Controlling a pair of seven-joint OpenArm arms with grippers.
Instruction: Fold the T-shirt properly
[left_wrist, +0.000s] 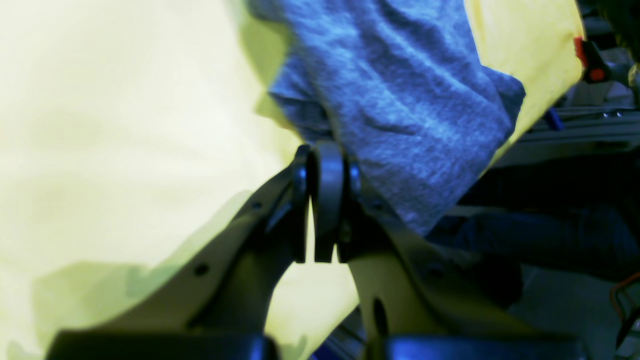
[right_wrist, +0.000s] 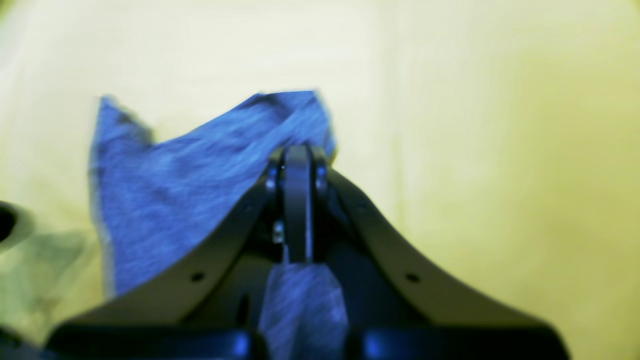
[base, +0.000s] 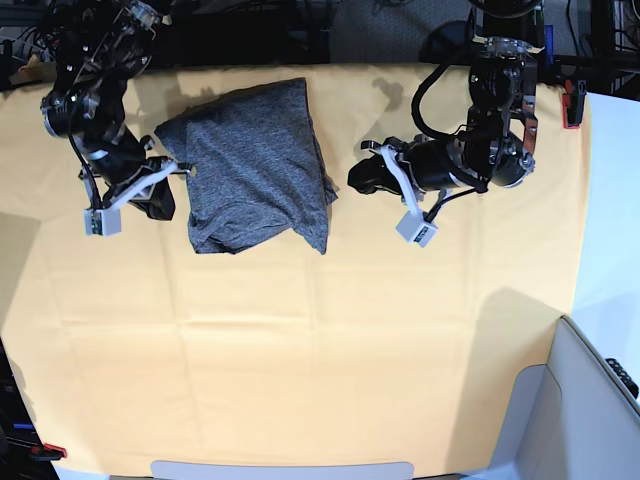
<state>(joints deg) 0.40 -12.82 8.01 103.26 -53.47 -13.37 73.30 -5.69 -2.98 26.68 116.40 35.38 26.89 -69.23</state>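
T-shirt (base: 255, 165) lies between 2 shut hands, both hands clear.

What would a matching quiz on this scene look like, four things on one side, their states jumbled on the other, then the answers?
Things:
1. T-shirt
2. yellow-orange cloth
3. left gripper
4. right gripper

States:
A. spread flat under everything
B. shut on grey fabric
C. dark grey, lying folded over
D. shut, with nothing between the jaws

Pairs: 1-C, 2-A, 3-D, 4-D
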